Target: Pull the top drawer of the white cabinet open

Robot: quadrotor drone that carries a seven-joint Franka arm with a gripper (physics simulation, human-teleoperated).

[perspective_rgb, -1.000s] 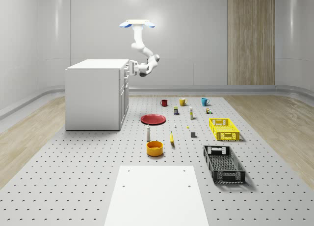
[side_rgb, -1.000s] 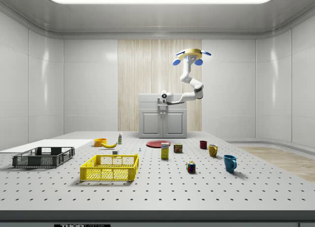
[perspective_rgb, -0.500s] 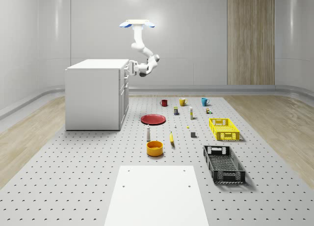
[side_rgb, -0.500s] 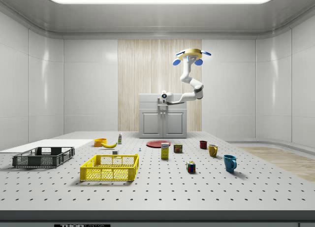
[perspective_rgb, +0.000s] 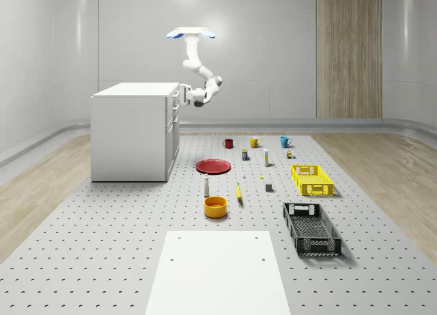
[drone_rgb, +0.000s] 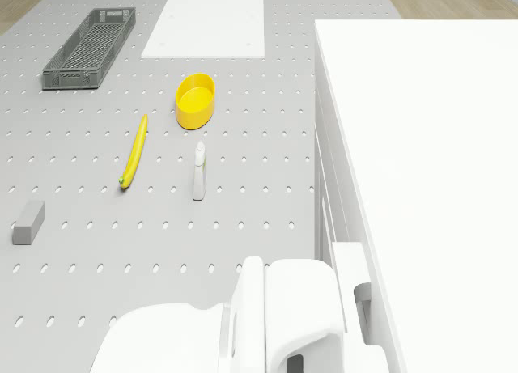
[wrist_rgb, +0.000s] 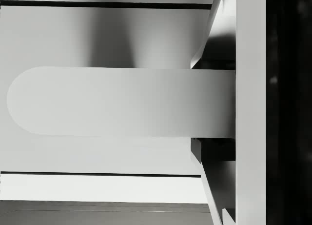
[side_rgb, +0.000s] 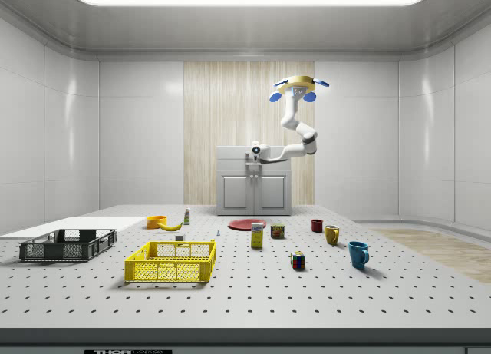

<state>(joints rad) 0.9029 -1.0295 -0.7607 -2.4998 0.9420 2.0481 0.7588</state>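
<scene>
Nearest the whole-scene camera, a white panel (perspective_rgb: 218, 270) lies at the front edge of the perforated floor, with a black crate (perspective_rgb: 311, 227) toward the floor's right edge. Behind them sit an orange bowl (perspective_rgb: 215, 206), a banana (perspective_rgb: 239, 192) and a small white bottle (perspective_rgb: 206, 186), then a yellow crate (perspective_rgb: 311, 179) and a red plate (perspective_rgb: 214, 166). A row of mugs stands farther back, the blue mug (perspective_rgb: 285, 141) last in line. The white cabinet (perspective_rgb: 133, 132) stands at the far left of the floor, its top drawer (perspective_rgb: 174, 100) looking shut. The drone (perspective_rgb: 191, 33) hovers high just beside the cabinet's front. Its arm bends down so the gripper (perspective_rgb: 184, 94) is at the drawer's handle (wrist_rgb: 117, 102); I cannot tell whether the fingers have clenched on it.
</scene>
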